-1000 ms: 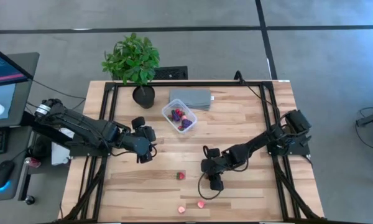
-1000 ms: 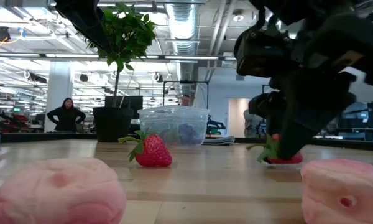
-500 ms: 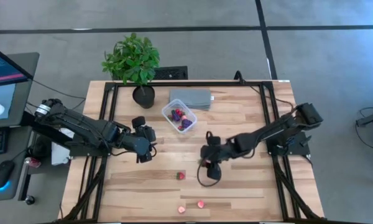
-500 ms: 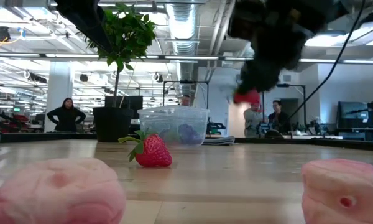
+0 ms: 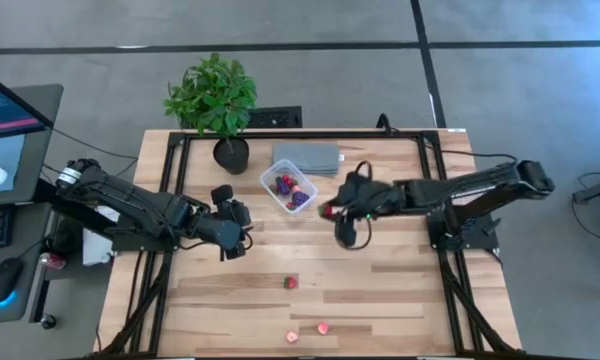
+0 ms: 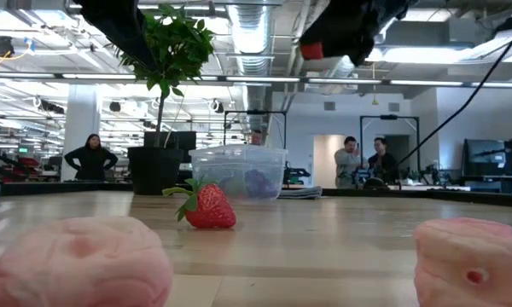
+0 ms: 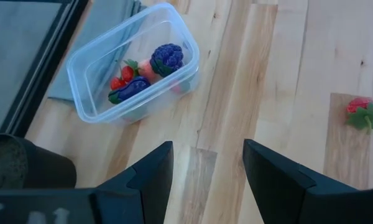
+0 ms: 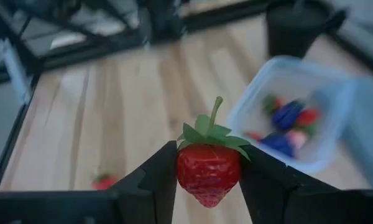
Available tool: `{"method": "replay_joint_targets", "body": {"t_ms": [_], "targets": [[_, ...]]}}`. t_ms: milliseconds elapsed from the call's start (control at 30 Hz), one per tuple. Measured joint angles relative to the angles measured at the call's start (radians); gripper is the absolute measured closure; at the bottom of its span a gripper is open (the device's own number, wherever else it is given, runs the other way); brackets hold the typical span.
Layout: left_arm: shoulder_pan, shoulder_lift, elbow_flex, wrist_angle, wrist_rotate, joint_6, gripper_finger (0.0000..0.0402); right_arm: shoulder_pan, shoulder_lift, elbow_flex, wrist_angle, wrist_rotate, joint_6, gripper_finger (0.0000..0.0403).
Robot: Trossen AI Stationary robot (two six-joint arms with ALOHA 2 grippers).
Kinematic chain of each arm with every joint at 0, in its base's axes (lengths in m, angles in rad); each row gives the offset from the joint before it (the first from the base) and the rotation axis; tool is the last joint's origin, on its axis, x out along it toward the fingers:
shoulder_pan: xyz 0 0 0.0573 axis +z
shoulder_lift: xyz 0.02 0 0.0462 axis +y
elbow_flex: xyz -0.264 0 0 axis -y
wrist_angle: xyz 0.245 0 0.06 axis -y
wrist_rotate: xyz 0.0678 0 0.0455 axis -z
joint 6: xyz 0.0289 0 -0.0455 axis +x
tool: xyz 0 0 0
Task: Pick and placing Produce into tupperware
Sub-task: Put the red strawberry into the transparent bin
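High view, left to right: the left gripper [image 5: 232, 247] idles at centre-left of the surface [image 5: 400, 290], fingers apart and empty, while the tupperware [image 5: 288, 186] sits at upper centre. Just right of it hovers the right gripper [image 5: 329, 211], clamped on a strawberry [image 8: 208, 171], stem up; the box lies to its upper left, much nearer this arm

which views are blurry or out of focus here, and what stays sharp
Right wrist view: the strawberry in the right hand is sharp; the tupperware and table behind are blurred. Low view: the two pink pieces up close are soft; the red strawberry farther back is crisp. Left wrist view: sharp throughout.
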Motion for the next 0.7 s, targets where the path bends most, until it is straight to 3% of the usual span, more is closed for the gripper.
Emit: {"method": "replay_joint_targets", "body": {"t_ms": [333,700], "targets": [[0.000,0.000,0.000,0.004,-0.029,-0.006,0.0216,-0.112,-0.136,0.000,0.017,0.015,-0.076,0.0217],[0.000,0.000,0.000,0.004,-0.051,-0.017,0.0216,-0.228,-0.132,-0.001,0.129,0.012,-0.174,0.0221]]}}
